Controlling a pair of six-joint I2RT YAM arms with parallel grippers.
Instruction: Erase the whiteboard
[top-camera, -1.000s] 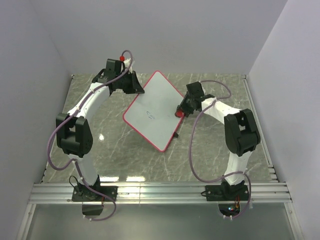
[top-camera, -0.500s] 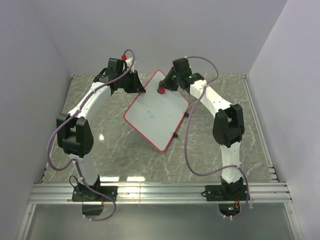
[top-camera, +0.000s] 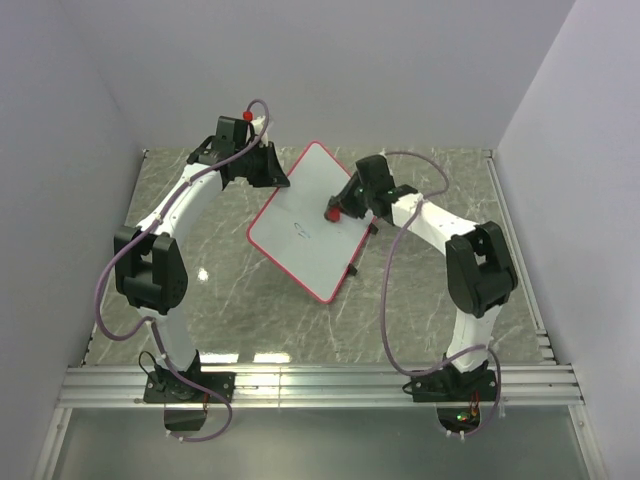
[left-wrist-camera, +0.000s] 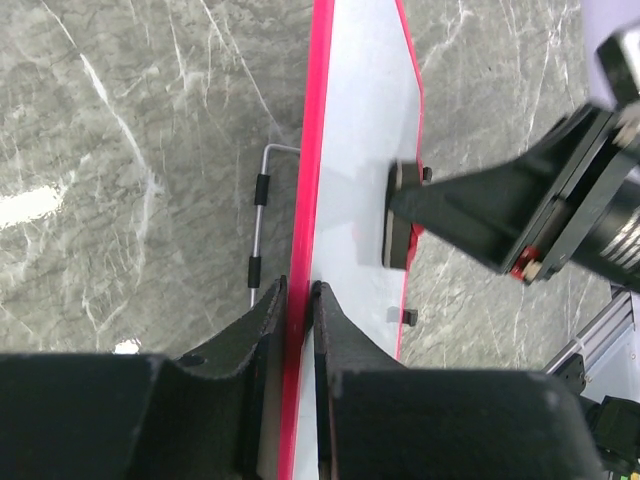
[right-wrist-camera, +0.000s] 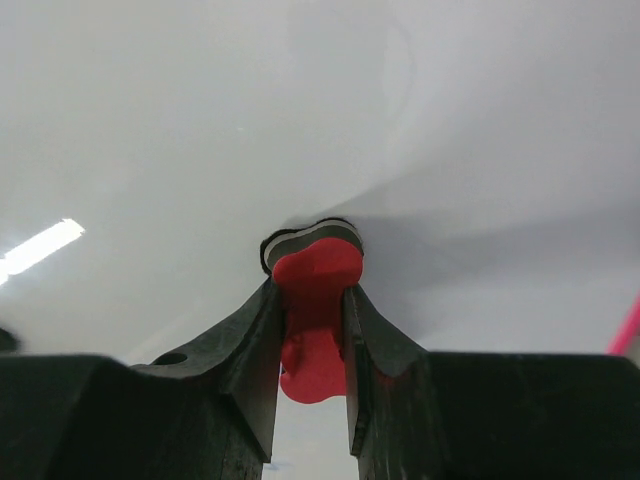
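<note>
The left gripper (left-wrist-camera: 298, 300) clamps the red frame of the whiteboard (top-camera: 310, 255), which stands tilted on the table (top-camera: 420, 300). The right gripper (right-wrist-camera: 312, 295) pinches the red eraser (right-wrist-camera: 318, 270), its pad on the board just right of the middle. The blue scribble (top-camera: 300, 229) is too small to read.

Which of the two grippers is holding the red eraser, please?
The right gripper: it pinches the red eraser and presses it against the white face of the whiteboard, whereas the left gripper is clamped on the board's red frame edge.
</note>
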